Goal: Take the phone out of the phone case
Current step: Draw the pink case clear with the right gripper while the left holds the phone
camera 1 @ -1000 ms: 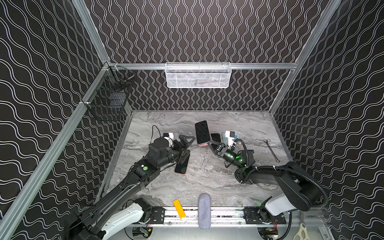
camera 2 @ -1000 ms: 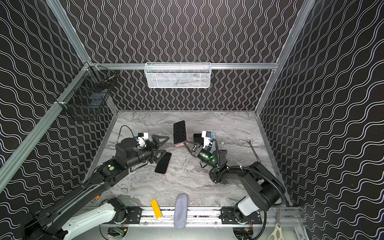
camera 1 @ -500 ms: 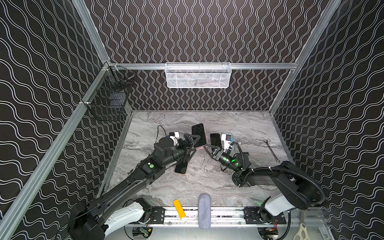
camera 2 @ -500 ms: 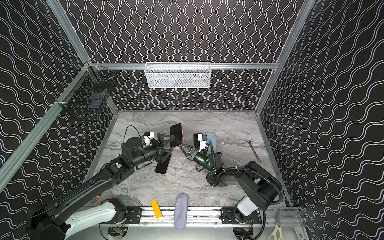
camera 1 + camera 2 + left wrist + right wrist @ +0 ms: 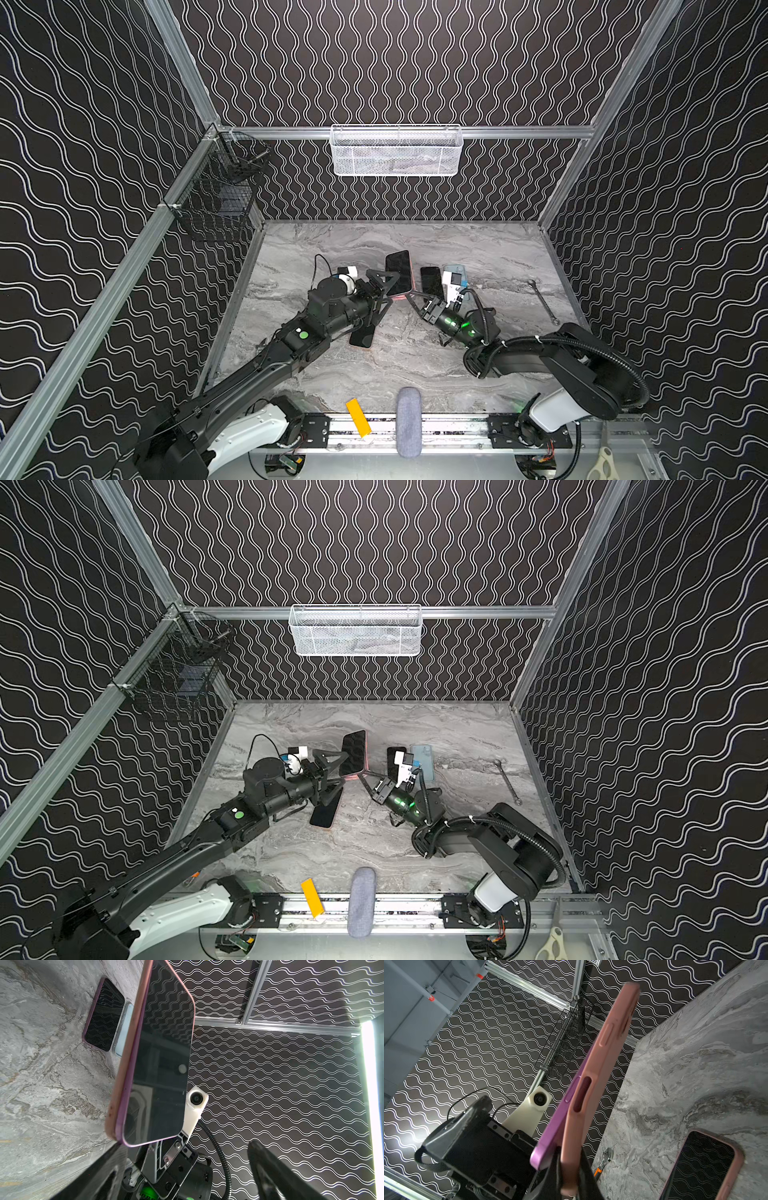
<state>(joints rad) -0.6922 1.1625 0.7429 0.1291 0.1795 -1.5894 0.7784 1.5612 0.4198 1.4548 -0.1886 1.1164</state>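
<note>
While the right gripper (image 5: 408,296) is clamping shut on the bottom end of the pink case (image 5: 602,1076) and holding it upright above the table (image 5: 332,374), the purple phone (image 5: 560,1113) is sitting inside with one lower corner peeling out. The left gripper (image 5: 388,291) is hanging open around the phone's side, possibly not touching. Closing over both edges is risking reseating that corner, and a hard tug is risking the case slipping from its narrow pinch.

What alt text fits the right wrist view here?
A purple phone stands on end, its lower corner peeled out of a pink phone case that the jaws of the right gripper pinch at its lower end. Behind it are wavy-patterned walls; another cased phone lies flat on the marble table.
</note>
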